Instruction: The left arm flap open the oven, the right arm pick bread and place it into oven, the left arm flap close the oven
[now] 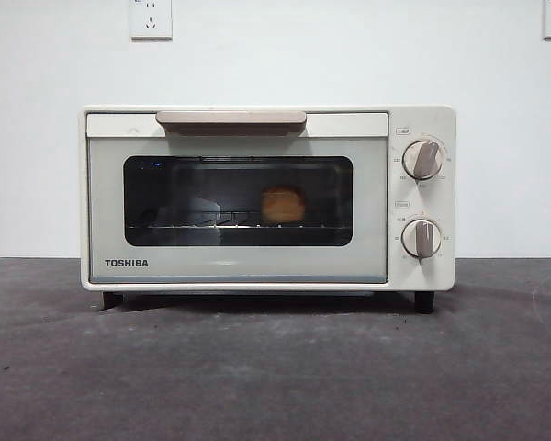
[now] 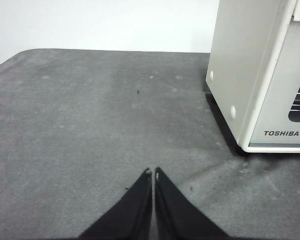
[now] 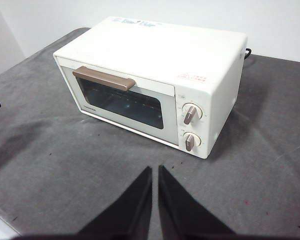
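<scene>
A: Left gripper [image 2: 153,172]: one, jaws pressed together, nothing held, hovering over the bare counter [image 2: 90,125] off the oven's [image 2: 250,75] TOSHIBA-badge end, clear of the door. Right gripper [image 3: 155,170]: one, jaws nearly touching, likewise empty, drawn back from the oven's front toward the knob end.

B: Location of the bread [image 1: 283,204]?

A: One bun, on the wire rack [image 1: 211,223] inside the oven, seen through the window [image 1: 193,188], nearer the knob side than the badge side. Door appears fully shut, handle [image 1: 230,119] flush along the oven's top edge.

B: So the step in hand?

A: By my reading, all three steps look finished; what remains is the left arm's retreat. Advice: back the arm straight away from the oven, keep the gripper off the counter, and do not brush the handle, lest the door drop open.

B: Remaining count, please.

A: Oven, one. Handle, one. Knobs, two [image 1: 423,159], stacked beside the window. Black feet visible in the front view, two [image 1: 424,300]. Wall sockets above the oven, two [image 1: 151,18], the second only partly in frame.
</scene>
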You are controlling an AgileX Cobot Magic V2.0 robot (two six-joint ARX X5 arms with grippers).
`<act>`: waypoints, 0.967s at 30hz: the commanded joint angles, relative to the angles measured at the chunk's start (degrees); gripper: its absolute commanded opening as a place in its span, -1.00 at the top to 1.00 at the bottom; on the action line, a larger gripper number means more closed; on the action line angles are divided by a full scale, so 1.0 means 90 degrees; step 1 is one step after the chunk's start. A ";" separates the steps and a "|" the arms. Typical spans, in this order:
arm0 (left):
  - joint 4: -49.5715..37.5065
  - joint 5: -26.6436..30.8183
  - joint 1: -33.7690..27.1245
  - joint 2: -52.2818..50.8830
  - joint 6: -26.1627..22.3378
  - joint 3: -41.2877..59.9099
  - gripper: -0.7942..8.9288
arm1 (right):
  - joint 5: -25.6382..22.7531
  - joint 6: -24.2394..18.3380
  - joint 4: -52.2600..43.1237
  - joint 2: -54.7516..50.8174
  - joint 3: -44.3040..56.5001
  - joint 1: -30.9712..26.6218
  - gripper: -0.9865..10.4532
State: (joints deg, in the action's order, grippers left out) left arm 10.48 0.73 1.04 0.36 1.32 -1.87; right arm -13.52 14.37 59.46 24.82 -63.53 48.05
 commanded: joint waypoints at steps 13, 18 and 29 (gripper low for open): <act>0.0039 0.0036 0.0010 0.0002 -0.0075 0.0131 0.80 | -0.0457 -0.0029 -0.1190 -0.0102 0.0318 -0.1644 0.80; 0.0039 0.0036 0.0010 0.0002 -0.0075 0.0131 0.80 | -0.0403 0.0005 -0.2973 -0.0537 0.1676 -0.3194 0.80; 0.0041 0.0036 0.0010 0.0002 -0.0075 0.0131 0.80 | 0.1447 -0.0624 -0.4935 -0.1972 0.4813 -0.4787 0.80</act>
State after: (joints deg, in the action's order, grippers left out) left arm 10.48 0.73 1.04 0.36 0.99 -1.87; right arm -1.13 11.09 15.55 7.49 -21.50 5.13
